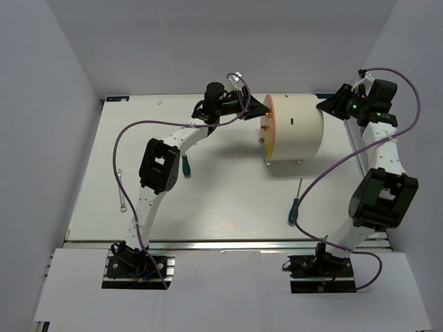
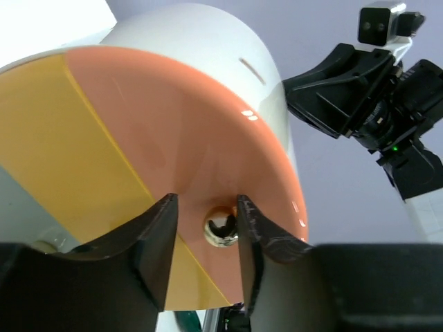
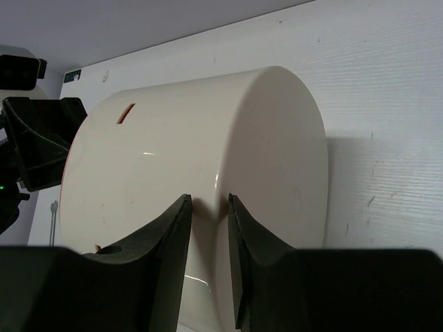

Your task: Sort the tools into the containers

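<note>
Drum (image 1: 294,128) sideways, orange face (image 1: 268,131) toward left.

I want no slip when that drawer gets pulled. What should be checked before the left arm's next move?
1. The brass knob sits between the fingers of the left gripper: ok.
2. Jaws closed on the knob: not ok, a gap shows on one side.
3. The right gripper is at the rear of the white drum: ok.
4. Its fingers pressing the drum: cannot tell.
5. The black-and-green screwdriver is clear of the drum: ok, it lies apart on the table.
</note>
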Robot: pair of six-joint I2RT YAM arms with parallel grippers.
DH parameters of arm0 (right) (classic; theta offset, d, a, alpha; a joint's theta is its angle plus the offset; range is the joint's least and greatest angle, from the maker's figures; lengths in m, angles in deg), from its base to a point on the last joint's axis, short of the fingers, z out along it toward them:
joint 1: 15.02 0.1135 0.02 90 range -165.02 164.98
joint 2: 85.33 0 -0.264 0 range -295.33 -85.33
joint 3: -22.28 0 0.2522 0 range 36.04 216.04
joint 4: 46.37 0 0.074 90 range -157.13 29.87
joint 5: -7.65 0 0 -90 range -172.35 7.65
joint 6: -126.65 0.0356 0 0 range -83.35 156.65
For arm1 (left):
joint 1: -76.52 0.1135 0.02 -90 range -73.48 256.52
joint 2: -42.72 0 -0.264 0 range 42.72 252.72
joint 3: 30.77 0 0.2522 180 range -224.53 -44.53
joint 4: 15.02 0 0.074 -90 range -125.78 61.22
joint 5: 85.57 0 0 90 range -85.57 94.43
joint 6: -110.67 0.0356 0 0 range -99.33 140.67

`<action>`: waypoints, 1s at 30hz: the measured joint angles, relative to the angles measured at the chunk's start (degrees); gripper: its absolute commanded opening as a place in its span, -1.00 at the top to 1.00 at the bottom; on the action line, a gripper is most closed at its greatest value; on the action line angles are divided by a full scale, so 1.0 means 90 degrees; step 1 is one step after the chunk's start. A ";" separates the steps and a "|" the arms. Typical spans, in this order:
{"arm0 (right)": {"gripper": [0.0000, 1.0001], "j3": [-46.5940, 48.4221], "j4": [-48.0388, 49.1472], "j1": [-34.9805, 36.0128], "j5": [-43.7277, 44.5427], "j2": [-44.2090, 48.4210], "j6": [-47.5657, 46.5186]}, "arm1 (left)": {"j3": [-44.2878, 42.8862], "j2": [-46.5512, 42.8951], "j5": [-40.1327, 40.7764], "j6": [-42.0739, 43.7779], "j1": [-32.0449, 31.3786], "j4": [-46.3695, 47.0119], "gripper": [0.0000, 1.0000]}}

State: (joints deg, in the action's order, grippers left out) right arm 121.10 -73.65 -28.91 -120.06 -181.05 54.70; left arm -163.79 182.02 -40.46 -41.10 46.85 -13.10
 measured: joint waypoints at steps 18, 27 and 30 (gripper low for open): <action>0.32 -0.0010 -0.0002 0.0002 -0.0015 -0.0002 -0.0015 | 0.1338 -0.0466 0.0903 0.0109 0.0231 -0.0335 -0.26; 0.31 -0.0010 -0.0002 0.0002 -0.0019 -0.0002 -0.0022 | 0.1343 -0.0466 0.0872 0.0194 0.0270 -0.0483 -0.23; 0.31 -0.0010 -0.0002 0.0002 -0.0019 -0.0002 -0.0022 | 0.1338 -0.0464 0.0811 0.0194 0.0245 -0.0561 -0.24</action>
State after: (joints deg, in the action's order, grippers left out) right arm 121.01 -73.67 -28.89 -120.23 -181.08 54.50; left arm -151.75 177.85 -33.16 -39.36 49.06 -18.14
